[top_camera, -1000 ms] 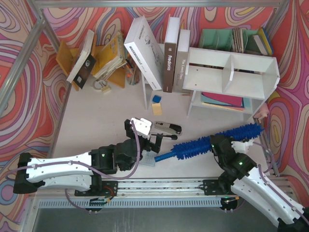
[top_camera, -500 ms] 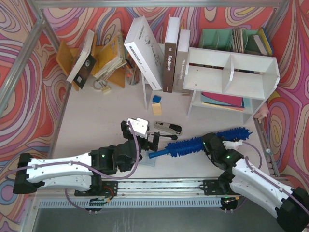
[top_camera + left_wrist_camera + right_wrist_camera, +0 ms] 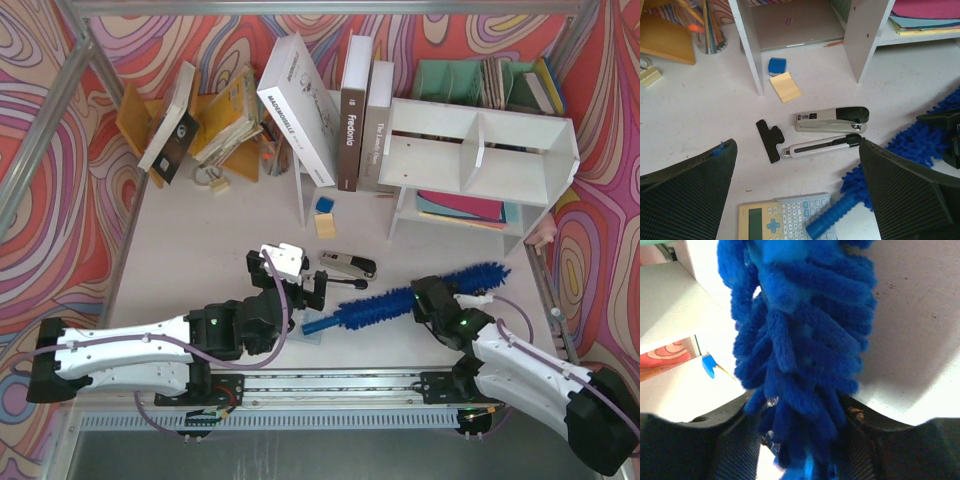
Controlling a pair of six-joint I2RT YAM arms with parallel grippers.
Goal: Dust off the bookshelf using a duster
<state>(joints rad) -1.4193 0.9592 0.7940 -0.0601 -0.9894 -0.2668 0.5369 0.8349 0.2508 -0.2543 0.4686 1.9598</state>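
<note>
The duster (image 3: 375, 308) lies low over the worktop (image 3: 200, 250), in front of the bookshelf (image 3: 440, 150) and apart from it. Its fluffy tip points toward the right front corner of the bookshelf, and its handle end, farther from the bookshelf, reaches the corner of a calculator (image 3: 785, 217). No board of the bookshelf is touched by the duster now, so I judge that the real wiping is not in progress. The brushing seems to be over, as far as can be seen. The right pincer (image 3: 442, 297) stands around the middle of the fluffy head, with blue fibres filling the gap between its fingers. Whether it presses them or only surrounds them, I cannot tell. The left pincer (image 3: 797, 187) is spread fully wide and holds nothing; it hovers in front of the bookshelf, near the handle end. The worktop is white and a little marked. In front of the bookshelf lie a stapler (image 3: 832, 119), a utility knife (image 3: 820, 146), a black clip (image 3: 769, 140) and yellow sticky notes (image 3: 785, 86). Coloured papers (image 3: 465, 208) sit in the lower level of the bookshelf, and standing books (image 3: 355, 100) lean just left of it. Walls with swirling bright patterns (image 3: 60, 120) close in the space behind and beside the bookshelf.
</note>
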